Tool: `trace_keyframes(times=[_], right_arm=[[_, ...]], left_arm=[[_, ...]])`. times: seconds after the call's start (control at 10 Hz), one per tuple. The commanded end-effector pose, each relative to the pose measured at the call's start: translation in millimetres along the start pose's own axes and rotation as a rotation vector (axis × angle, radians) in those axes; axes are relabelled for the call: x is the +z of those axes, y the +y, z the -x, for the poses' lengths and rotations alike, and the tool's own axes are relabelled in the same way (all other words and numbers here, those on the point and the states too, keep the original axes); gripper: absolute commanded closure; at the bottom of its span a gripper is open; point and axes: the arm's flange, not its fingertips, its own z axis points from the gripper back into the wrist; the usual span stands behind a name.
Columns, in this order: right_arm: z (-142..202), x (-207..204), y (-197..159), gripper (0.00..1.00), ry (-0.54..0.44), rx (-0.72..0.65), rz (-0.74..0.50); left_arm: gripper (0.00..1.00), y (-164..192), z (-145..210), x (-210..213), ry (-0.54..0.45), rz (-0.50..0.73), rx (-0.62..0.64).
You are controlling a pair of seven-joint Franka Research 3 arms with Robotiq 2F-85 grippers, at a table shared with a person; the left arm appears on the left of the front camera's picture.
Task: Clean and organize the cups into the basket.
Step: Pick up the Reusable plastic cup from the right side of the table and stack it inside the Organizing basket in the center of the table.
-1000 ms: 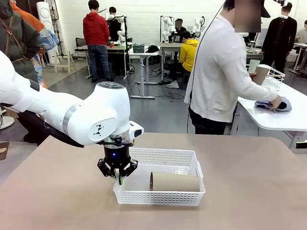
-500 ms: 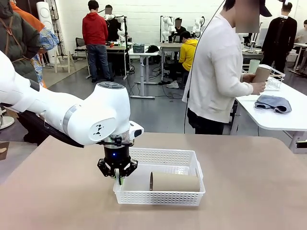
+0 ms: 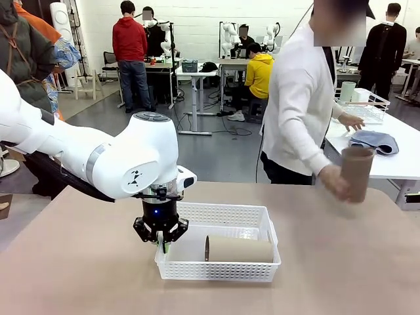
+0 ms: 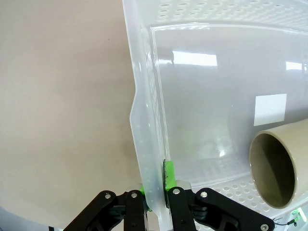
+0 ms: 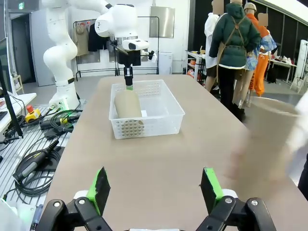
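Left claw (image 3: 163, 246) clamped on basket (image 3: 223, 209) wall; right claw (image 5: 156, 190) open, nearer upright tan cup (image 3: 357, 172) in person's hand (image 3: 333, 183), tabletop's (image 3: 341, 262) far-right corner.

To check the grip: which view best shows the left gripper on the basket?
Left wrist view: the left gripper clamps the basket wall, close up. Front view shows it smaller; right wrist view, far off.

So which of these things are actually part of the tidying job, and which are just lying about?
Part of the job:
- white basket, its wall pinched by the left pincer
- tan cup lying in it
- brown cup in the person's hand
- mint cup at the side table

Just lying about:
- wire basket
- grey cloth, maybe for wiping
- cables on the floor
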Motion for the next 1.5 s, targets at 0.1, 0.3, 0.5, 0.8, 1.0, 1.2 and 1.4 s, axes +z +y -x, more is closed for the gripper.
trace_keyframes(times=[0.1, 0.3, 0.5, 0.8, 1.0, 1.2, 1.4], right_arm=[[-1.0, -2.7, 4.2, 0.0, 0.01, 0.002, 0.006], [-1.0, -2.7, 4.2, 0.0, 0.01, 0.002, 0.006], [-1.0, -2.7, 4.2, 0.0, 0.01, 0.002, 0.006], [-1.0, -2.7, 4.2, 0.0, 0.01, 0.002, 0.006], [-1.0, -2.7, 4.2, 0.0, 0.01, 0.002, 0.006], [-0.1, -0.4, -0.1, 0.0, 0.0, 0.0, -0.001], [27.5, -17.5, -11.4, 0.0, 0.128, 0.029, -0.047]], left_arm=[[1.0, -1.6, 1.5, 1.1, -0.005, -0.002, 0.002], [1.0, -1.6, 1.5, 1.1, -0.005, -0.002, 0.002], [1.0, -1.6, 1.5, 1.1, -0.005, -0.002, 0.002], [1.0, -1.6, 1.5, 1.1, -0.005, -0.002, 0.002], [1.0, -1.6, 1.5, 1.1, -0.005, -0.002, 0.002], [1.0, -1.6, 1.5, 1.1, -0.005, -0.002, 0.002], [1.0, -1.6, 1.5, 1.1, -0.005, -0.002, 0.002]])
